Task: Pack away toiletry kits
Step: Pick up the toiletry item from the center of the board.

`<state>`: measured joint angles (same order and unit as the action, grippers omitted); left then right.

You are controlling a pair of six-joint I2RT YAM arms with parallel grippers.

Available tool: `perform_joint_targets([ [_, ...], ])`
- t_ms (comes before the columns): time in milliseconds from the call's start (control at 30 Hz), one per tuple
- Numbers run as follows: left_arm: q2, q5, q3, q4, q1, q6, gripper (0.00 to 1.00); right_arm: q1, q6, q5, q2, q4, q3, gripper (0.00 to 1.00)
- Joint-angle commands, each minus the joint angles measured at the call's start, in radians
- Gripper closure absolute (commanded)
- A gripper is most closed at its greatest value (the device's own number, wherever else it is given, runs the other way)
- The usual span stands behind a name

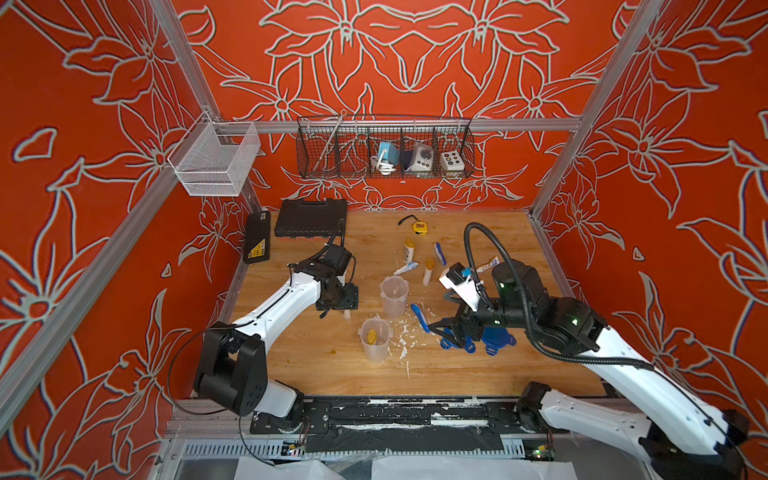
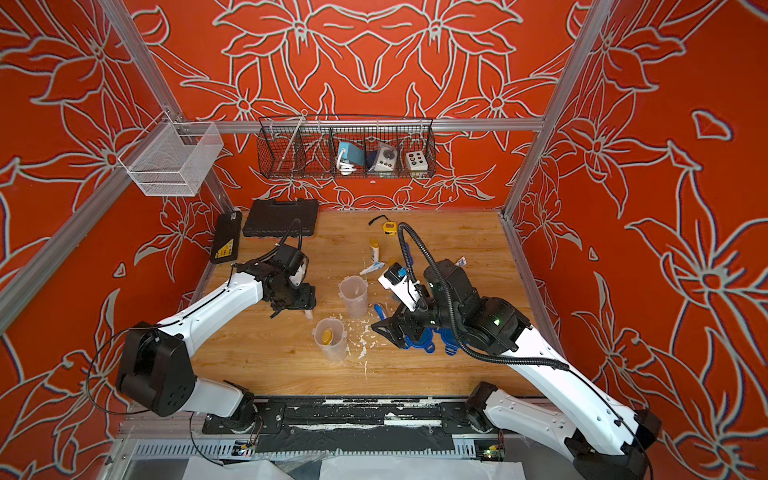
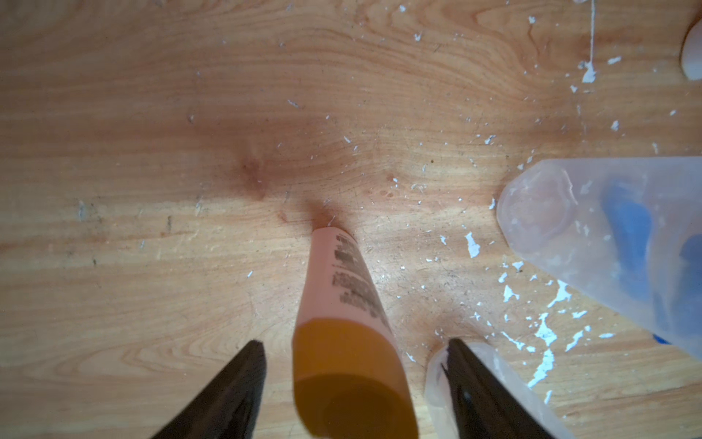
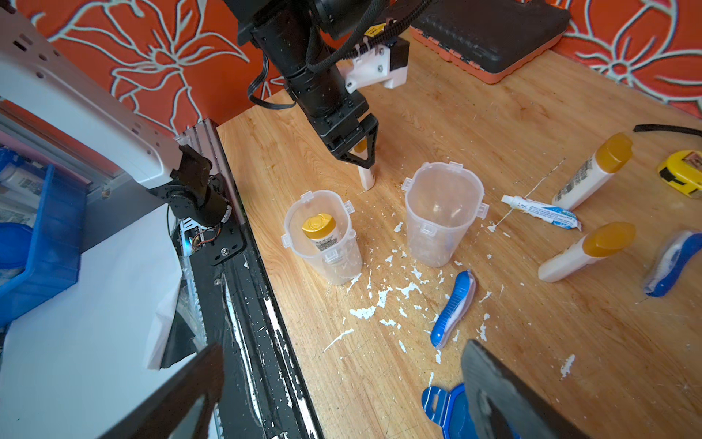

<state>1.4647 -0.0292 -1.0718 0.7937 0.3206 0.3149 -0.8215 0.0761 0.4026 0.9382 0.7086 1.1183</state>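
- The left jaws are standing spread on either side of a yellow-capped bottle (image 3: 342, 289), neither one touching it; the bottle is standing cap-up on the table (image 3: 152, 190).
- The right jaws are hanging spread wide over the blue lids (image 4: 440, 404).
- The near cup (image 4: 338, 266) is holding another bottle (image 4: 317, 228); the far cup (image 4: 429, 247) is standing near it.
- Two more bottles (image 4: 592, 171), two toothpaste tubes (image 4: 543, 211) and two toothbrushes (image 4: 454, 308) are lying loose on the table.

Two blue lids (image 1: 500, 339) partly hidden beneath the right gripper (image 1: 443, 332).
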Motion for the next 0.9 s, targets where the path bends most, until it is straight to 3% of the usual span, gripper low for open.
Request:
perform_joint_targets([
  [0, 0.029, 0.016, -0.015, -0.022, -0.002, -0.005, 0.28, -0.008, -0.002, -0.04, -0.014, -0.03, -0.009, 0.02],
  [467, 0.064, 0.038, -0.03, -0.015, -0.002, -0.011, 0.57, -0.009, -0.024, -0.061, -0.01, -0.01, 0.015, 0.03],
  [867, -0.001, 0.062, -0.094, 0.082, 0.002, -0.028, 1.0, -0.008, -0.031, -0.106, -0.003, 0.023, 0.047, 0.04],
])
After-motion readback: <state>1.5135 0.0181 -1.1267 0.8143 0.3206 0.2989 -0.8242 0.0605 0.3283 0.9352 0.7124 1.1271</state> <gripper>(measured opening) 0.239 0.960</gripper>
